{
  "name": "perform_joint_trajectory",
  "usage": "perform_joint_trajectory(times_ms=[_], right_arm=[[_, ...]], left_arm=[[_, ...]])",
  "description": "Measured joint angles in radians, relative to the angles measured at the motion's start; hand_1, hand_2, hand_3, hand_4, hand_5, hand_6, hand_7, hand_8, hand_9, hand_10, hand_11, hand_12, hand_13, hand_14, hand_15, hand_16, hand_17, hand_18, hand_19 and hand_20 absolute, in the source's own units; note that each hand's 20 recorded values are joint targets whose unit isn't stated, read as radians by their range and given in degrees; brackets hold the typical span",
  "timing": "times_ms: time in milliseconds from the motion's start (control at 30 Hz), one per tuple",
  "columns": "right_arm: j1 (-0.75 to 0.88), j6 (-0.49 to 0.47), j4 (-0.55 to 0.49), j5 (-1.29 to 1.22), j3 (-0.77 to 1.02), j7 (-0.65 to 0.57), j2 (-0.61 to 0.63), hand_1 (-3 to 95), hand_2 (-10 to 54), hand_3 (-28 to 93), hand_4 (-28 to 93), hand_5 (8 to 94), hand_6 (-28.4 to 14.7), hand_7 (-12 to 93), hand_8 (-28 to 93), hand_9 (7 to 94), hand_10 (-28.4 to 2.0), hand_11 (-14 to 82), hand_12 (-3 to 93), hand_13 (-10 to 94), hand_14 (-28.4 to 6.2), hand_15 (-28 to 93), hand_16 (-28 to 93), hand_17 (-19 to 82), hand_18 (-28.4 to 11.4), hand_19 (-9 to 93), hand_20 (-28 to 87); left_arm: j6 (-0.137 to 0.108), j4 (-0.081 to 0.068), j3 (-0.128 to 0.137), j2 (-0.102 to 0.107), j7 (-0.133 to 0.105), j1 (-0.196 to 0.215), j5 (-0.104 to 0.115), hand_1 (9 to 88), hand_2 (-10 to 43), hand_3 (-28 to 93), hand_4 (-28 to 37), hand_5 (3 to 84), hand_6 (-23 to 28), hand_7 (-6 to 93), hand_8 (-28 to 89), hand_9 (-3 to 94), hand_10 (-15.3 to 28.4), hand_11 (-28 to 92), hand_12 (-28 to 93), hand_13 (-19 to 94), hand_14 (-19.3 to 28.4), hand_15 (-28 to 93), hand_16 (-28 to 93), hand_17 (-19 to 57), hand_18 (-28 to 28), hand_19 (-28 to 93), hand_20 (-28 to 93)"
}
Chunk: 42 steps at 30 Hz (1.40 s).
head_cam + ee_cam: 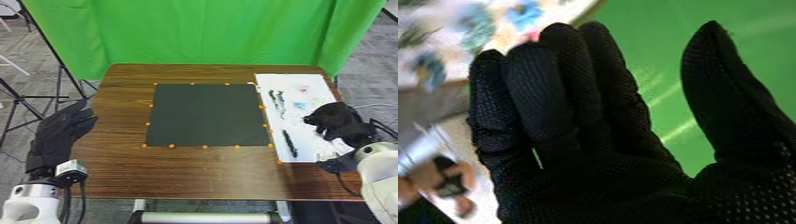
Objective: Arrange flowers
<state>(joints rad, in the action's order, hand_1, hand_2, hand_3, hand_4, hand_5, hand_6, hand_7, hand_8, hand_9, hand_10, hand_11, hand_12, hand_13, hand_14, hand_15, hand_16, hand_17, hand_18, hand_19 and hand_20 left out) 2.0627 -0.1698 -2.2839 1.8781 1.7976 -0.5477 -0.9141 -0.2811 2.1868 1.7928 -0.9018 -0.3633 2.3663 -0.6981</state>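
Observation:
My right hand (pixel 334 119) is over the right part of a white board (pixel 302 152) in the head view, hiding some of it. On that board lie a pink flower (pixel 304 89), a pale blue flower (pixel 300 105) and dark green stems (pixel 290 143). In the right wrist view my right hand (pixel 589 165) is open, its fingers straight and its thumb spread apart, holding nothing. Beyond the fingertips are a blue flower (pixel 524 14) and a blurred teal one (pixel 476 27). My left hand (pixel 60 131), open and empty, is at the table's left edge.
A dark square mat (pixel 209 115) with small orange dots around it lies mid-table (pixel 213 175), left of the white board. A green curtain (pixel 209 32) hangs behind the table. Black stand legs (pixel 62 82) are on the floor beyond the left edge.

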Motion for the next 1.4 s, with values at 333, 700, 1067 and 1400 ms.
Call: perform_joint_trajectory(times_ms=[333,700,1067,1400], right_arm=[[-0.065,-0.181,-0.008,0.100,-0.086,-0.162,0.010,25.2,2.4,75,-21,55.1,-11.5,48,-14,58.6,-22.3,58.5,27.2,64,-14.0,80,24,42,-21.9,93,16],[-0.078,-0.236,0.014,0.192,-0.200,-0.240,0.048,25.4,2.6,74,-21,57.3,-11.7,45,-14,59.5,-22.4,57.9,28.1,65,-14.0,80,25,43,-22.0,93,17],[-0.130,-0.179,0.061,0.315,-0.401,-0.305,0.140,26.1,2.0,74,-21,59.1,-12.1,39,-11,59.3,-23.0,55.1,27.2,65,-14.2,78,24,44,-21.6,93,13],[-0.186,-0.168,0.094,0.343,-0.477,-0.357,0.165,26.6,2.0,73,-21,60.5,-12.1,39,-10,60.8,-22.8,55.1,27.0,66,-14.1,78,24,45,-21.4,93,12]], left_arm=[[0.003,0.000,0.000,0.008,0.025,-0.008,-0.006,25.3,5.4,80,-18.6,40.6,10.5,11.3,-9,34.6,20.7,31,7,22,27.5,60,-16,-9.0,23.8,63,-3],[0.014,0.000,0.000,-0.007,0.061,-0.027,-0.019,25.3,5.3,80,-18.6,40.6,10.5,11.2,-9,34.6,20.8,31,7,22,27.6,60,-16,-9.0,23.8,63,-3],[0.015,-0.001,-0.008,-0.005,0.061,-0.038,-0.018,25.3,5.3,80,-18.6,40.7,10.5,11.4,-9,34.6,20.7,31,7,22,27.6,60,-16,-9.0,23.8,63,-3],[0.022,-0.002,-0.008,-0.008,0.066,-0.046,-0.020,25.4,5.5,80,-18.4,40.7,10.5,11.4,-9,34.6,20.8,31,7,22,27.6,60,-16,-9.0,23.8,63,-3]])
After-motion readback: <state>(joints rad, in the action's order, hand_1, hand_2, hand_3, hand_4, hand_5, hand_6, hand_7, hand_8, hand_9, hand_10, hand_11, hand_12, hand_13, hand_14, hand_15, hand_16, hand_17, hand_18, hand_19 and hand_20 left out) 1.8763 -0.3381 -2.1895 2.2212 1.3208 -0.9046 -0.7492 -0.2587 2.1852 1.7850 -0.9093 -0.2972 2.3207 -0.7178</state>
